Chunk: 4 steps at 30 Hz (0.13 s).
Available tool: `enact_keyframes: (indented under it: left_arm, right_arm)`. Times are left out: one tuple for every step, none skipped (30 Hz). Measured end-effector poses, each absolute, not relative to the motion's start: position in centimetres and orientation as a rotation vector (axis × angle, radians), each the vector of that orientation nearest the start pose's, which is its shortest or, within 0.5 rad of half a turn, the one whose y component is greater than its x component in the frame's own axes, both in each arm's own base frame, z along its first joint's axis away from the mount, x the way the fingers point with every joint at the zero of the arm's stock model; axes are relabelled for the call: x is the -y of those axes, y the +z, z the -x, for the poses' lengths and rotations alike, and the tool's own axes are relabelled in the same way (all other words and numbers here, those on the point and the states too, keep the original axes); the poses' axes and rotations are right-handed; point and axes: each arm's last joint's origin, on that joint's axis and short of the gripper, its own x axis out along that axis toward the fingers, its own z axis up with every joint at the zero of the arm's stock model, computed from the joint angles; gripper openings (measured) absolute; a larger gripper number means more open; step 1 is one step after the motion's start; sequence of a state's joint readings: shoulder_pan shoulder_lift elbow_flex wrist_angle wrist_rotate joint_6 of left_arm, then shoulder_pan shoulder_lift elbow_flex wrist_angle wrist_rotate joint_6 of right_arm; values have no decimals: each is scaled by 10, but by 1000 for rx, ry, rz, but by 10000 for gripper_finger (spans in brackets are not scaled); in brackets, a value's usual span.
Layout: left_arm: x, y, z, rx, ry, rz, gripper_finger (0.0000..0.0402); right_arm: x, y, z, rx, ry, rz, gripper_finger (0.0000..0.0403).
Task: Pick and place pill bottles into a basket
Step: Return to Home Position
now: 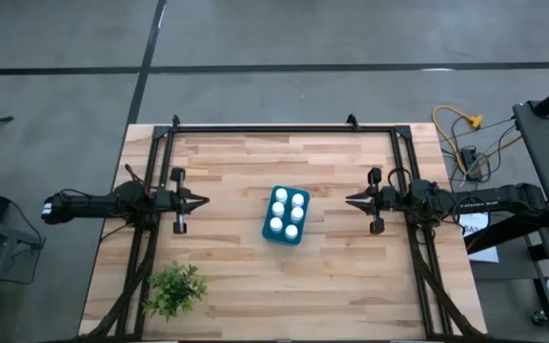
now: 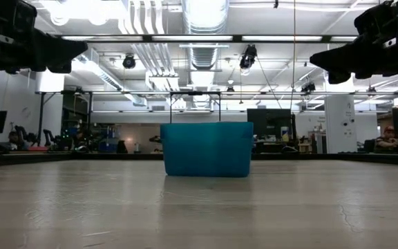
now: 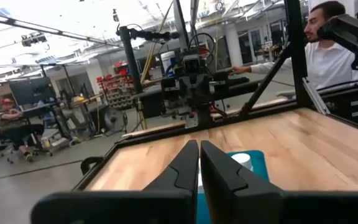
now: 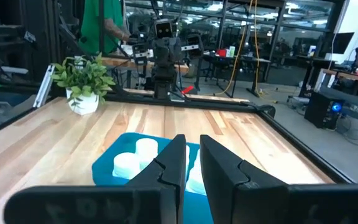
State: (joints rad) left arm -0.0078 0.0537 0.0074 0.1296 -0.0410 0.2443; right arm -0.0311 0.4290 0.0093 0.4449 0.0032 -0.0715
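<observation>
While both arms hang over the wooden surface (image 1: 227, 257), the left gripper (image 1: 204, 201) and right gripper (image 1: 349, 200) each with fingers together and empty, we judge the centred basket (image 2: 207, 149) light and rigid, best taken by its rim; the 6 pill bottles (image 1: 299, 200) inside seem light, slick.

— Where does the light come from?
— Overhead. The ceiling lights (image 2: 206, 8) burn out to white glare in the low view, and the arms (image 2: 19, 38) show as dark silhouettes.
— Shadows?
— Soft. There is a faint one under the basket (image 2: 207, 149). The table (image 1: 332, 276) is evenly bright.
</observation>
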Motion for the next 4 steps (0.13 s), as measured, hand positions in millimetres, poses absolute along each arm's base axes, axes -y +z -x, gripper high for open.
enact_keyframes:
  left_arm:
    - [0,174,-100,76,43,-242,0]
    - [0,174,-101,72,43,-242,0]
    - [0,173,-101,68,42,-242,0]
    - [0,173,-101,65,42,-242,0]
  right_arm:
    - [4,171,-125,22,-35,72,38]
    - [4,171,-125,22,-35,72,38]
    - [4,170,-125,19,-35,72,38]
    - [4,169,-125,9,-35,70,38]
